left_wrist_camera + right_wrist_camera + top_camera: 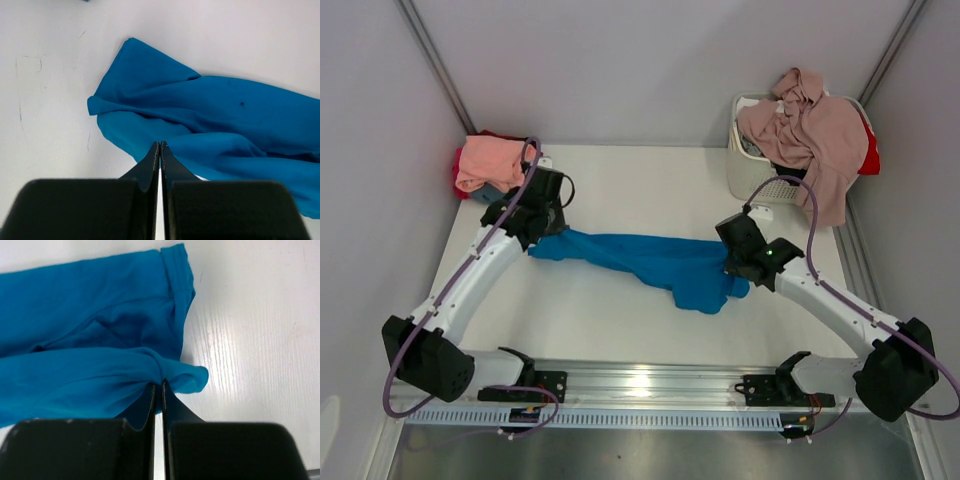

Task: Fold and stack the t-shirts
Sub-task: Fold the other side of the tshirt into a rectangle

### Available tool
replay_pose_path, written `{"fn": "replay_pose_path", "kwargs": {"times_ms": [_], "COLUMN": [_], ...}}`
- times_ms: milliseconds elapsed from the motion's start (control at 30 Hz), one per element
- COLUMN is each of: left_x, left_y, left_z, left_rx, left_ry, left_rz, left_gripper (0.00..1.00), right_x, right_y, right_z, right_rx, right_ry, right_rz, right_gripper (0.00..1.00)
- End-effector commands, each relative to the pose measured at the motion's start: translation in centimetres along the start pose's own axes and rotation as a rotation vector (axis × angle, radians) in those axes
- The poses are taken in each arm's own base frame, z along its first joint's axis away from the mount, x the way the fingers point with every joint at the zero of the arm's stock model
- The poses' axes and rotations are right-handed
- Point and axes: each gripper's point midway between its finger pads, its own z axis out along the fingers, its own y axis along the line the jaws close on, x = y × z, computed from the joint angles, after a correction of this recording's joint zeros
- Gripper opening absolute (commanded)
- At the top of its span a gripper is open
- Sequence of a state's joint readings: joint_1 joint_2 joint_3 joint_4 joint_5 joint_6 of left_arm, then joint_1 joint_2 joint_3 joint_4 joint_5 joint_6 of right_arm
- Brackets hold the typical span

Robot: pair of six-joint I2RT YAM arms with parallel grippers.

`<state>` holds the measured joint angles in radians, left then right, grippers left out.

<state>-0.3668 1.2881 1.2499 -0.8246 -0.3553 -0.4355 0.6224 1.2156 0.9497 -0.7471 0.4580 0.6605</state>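
Observation:
A bright blue t-shirt lies stretched into a long band across the middle of the table, between my two grippers. My left gripper is shut at the shirt's left end. In the left wrist view its closed tips sit at the near edge of the blue cloth, where the folds run together. My right gripper is shut on the shirt's right end. In the right wrist view the blue cloth bunches up right at its tips.
A white slatted basket stands at the back right with a dusty mauve-pink shirt heaped over it and red cloth behind. In the back left corner is a pile topped by a salmon pink shirt. Walls close in on both sides.

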Motion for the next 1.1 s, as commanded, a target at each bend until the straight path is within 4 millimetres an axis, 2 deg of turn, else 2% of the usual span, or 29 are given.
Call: {"fn": "replay_pose_path", "kwargs": {"times_ms": [0,267,400,433,467,567,633,700,733,800,833,867,967,1067], "left_x": [-1.3,-1.1,-0.4,-0.3,-0.1,0.6,1.2,1.6,1.4,1.1,1.0,0.9,1.1,1.3], "left_y": [-0.6,-1.5,-1.4,-1.4,-1.4,-1.5,-1.1,-0.8,-0.4,-0.4,-0.4,-0.3,-0.2,-0.1], "left_z": [0.5,3.8,6.8,7.3,7.7,9.0,9.7,9.8,9.6,9.1,8.8,8.1,7.1,5.9], "left_rx": [0.014,-0.030,-0.090,-0.095,-0.095,-0.089,-0.088,-0.093,-0.095,-0.086,-0.081,-0.066,-0.042,-0.017], "left_ry": [-0.030,0.033,0.107,0.117,0.130,0.157,0.173,0.185,0.180,0.169,0.160,0.140,0.115,0.095], "left_rz": [-0.011,-0.007,0.017,0.014,0.013,-0.002,-0.015,-0.023,-0.033,-0.045,-0.050,-0.065,-0.092,-0.111], "left_gripper": [0.01,0.02,0.02,0.02,0.02,0.03,0.05,0.09,0.15,0.26,0.29,0.32,0.45,0.48], "right_x": [-4.0,-7.9,-9.2,-8.9,-9.5,-8.9,-9.2,-9.1,-9.0,-9.7,-9.1,-9.7,-9.3,-9.1], "right_y": [0.9,0.5,0.0,0.0,0.2,0.4,1.0,1.5,1.7,2.3,2.2,2.3,2.3,2.0], "right_z": [0.8,4.5,7.1,8.4,8.8,11.2,11.8,11.8,11.6,10.1,9.9,8.7,7.6,6.3], "right_rx": [-0.010,0.076,0.104,0.114,0.113,0.136,0.120,0.087,0.070,0.006,-0.007,-0.036,-0.074,-0.091], "right_ry": [-0.100,-0.146,-0.126,-0.106,-0.107,-0.058,-0.051,-0.051,-0.057,-0.094,-0.085,-0.111,-0.114,-0.114], "right_rz": [0.056,0.047,0.061,0.040,0.037,-0.004,-0.012,-0.010,-0.003,0.021,0.021,0.031,0.025,0.019], "right_gripper": [0.02,0.05,0.08,0.14,0.19,0.48,0.50,0.56,0.65,0.70,0.75,0.77,0.82,0.83]}}
